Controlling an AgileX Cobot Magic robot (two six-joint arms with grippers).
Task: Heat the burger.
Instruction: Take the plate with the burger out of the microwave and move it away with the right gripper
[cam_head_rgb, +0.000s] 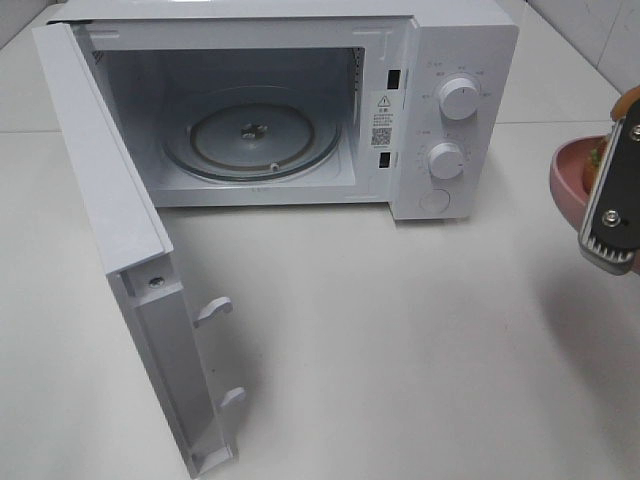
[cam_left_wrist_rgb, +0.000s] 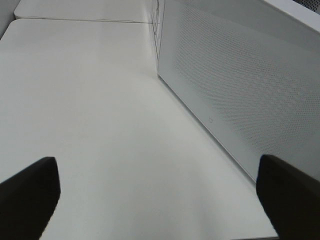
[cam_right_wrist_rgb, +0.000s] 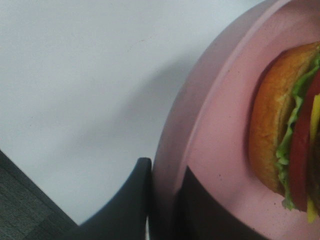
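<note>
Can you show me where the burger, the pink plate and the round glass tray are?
Golden-bun burger (cam_right_wrist_rgb: 272, 130), right wrist view: bun.
Round pink plate (cam_right_wrist_rgb: 220, 130), right wrist view: inner surface.
Round glass turntable (cam_head_rgb: 215, 140), exterior high view: bare glass.

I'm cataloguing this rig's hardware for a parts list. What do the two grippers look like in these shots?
The right gripper has a dark finger faced with a flat grey metal plate, fixed by small screws and ending in a ridged, toothed tip. From its own wrist camera, its fingers look matte black and smoothly curved. The left gripper shows only two blunt black fingertips. No cables or markings are visible.
</note>
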